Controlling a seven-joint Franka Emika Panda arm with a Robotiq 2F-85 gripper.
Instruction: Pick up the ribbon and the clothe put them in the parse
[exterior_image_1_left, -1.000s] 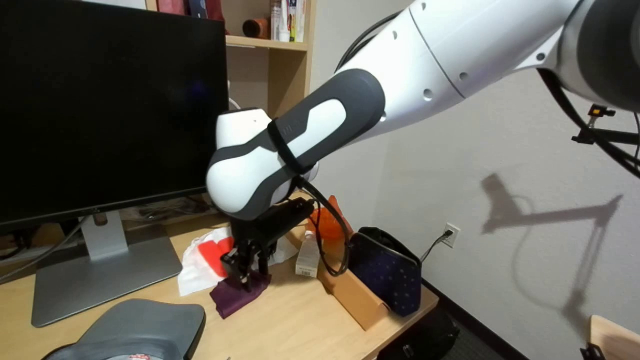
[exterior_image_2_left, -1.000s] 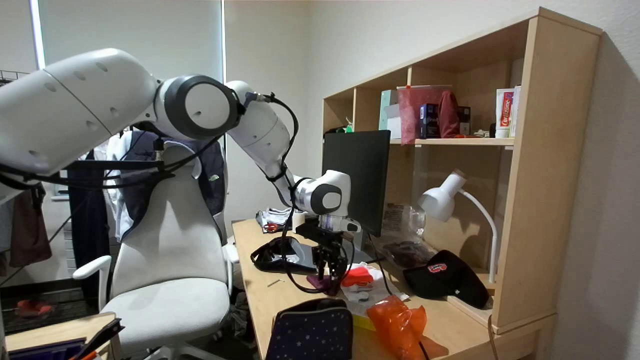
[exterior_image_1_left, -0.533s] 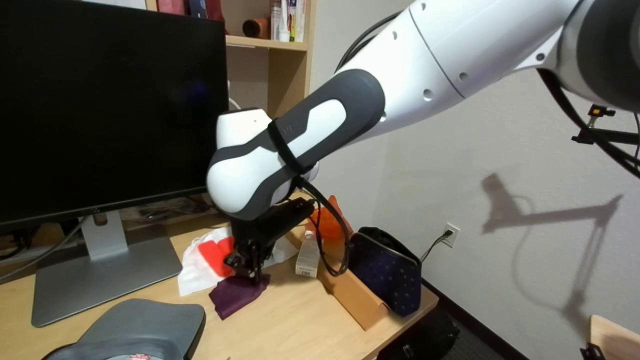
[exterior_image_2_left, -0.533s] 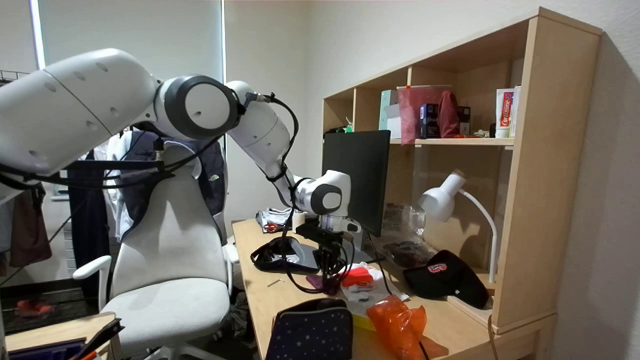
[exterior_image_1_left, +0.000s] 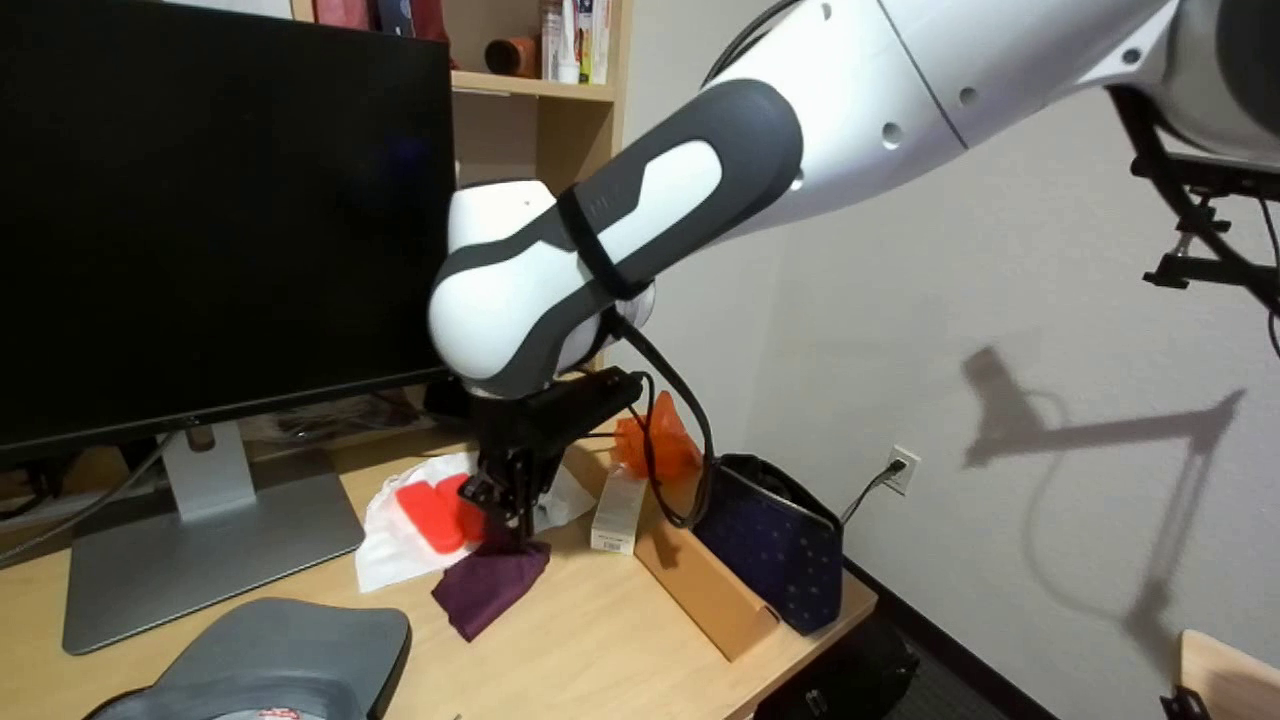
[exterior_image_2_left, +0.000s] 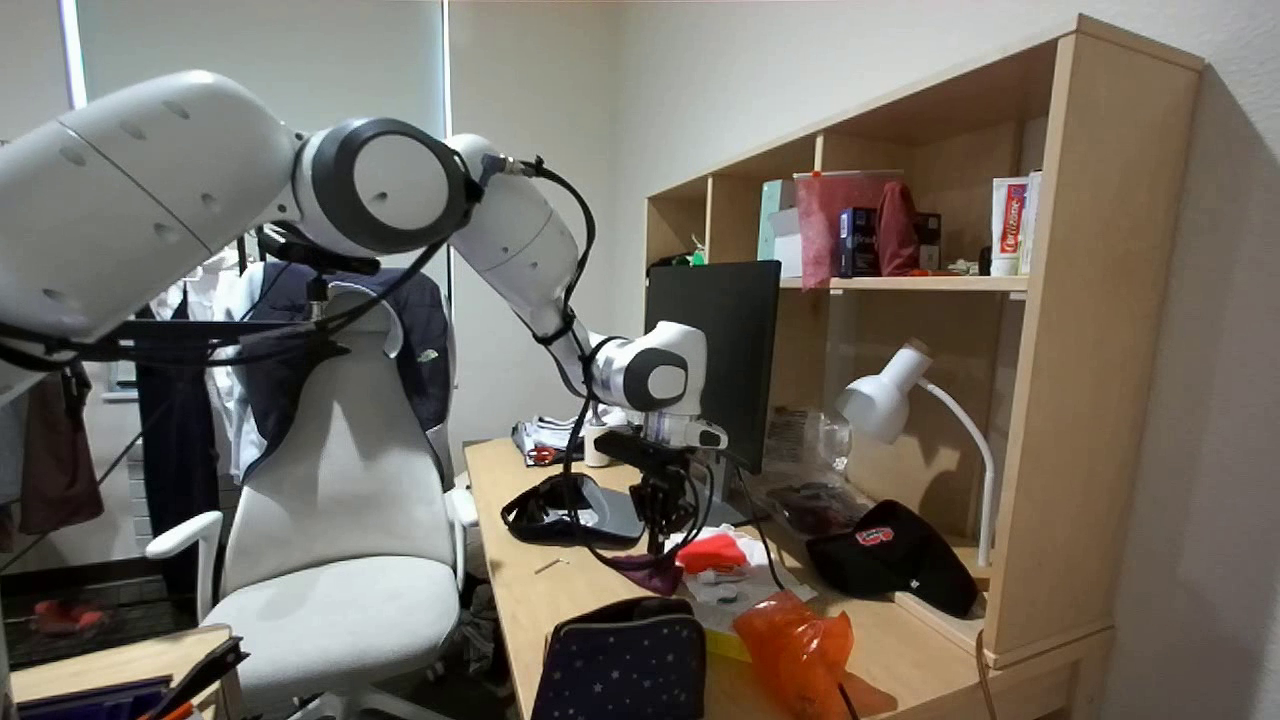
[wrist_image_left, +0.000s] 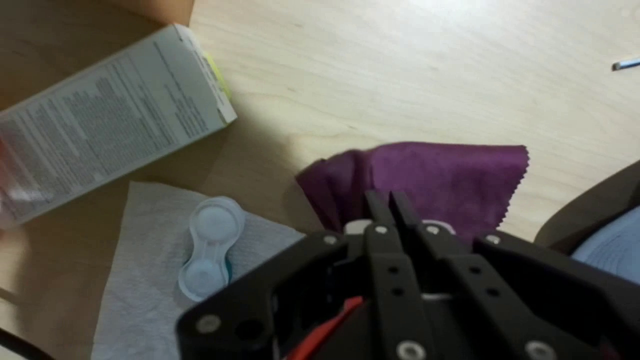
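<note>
The clothe (exterior_image_1_left: 488, 592), a dark purple square with a zigzag edge, lies on the desk, and its near-monitor end is drawn up toward my gripper (exterior_image_1_left: 518, 535). In the wrist view the gripper (wrist_image_left: 386, 195) has its two fingers almost together over the folded, bunched part of the clothe (wrist_image_left: 445, 175); the pinched bit itself is hidden by the fingers. An exterior view shows the clothe (exterior_image_2_left: 650, 577) lying mostly on the desk just under the gripper (exterior_image_2_left: 656, 548). The parse (exterior_image_1_left: 770, 545), navy with small stars, stands upright at the desk's end. The ribbon is hidden or out of view.
A white box (wrist_image_left: 115, 115) and a brown cardboard piece (exterior_image_1_left: 705, 600) stand between the clothe and the parse. An orange bag (exterior_image_2_left: 800, 650) lies behind. A red packet (exterior_image_1_left: 430, 515) on white tissue, a grey cap (exterior_image_1_left: 290, 645) and the monitor (exterior_image_1_left: 220, 220) are close by.
The gripper's fingers have come together on the clothe. The arm has then risen a little, and the clothe has shifted along with it, its gripped end pulled up.
</note>
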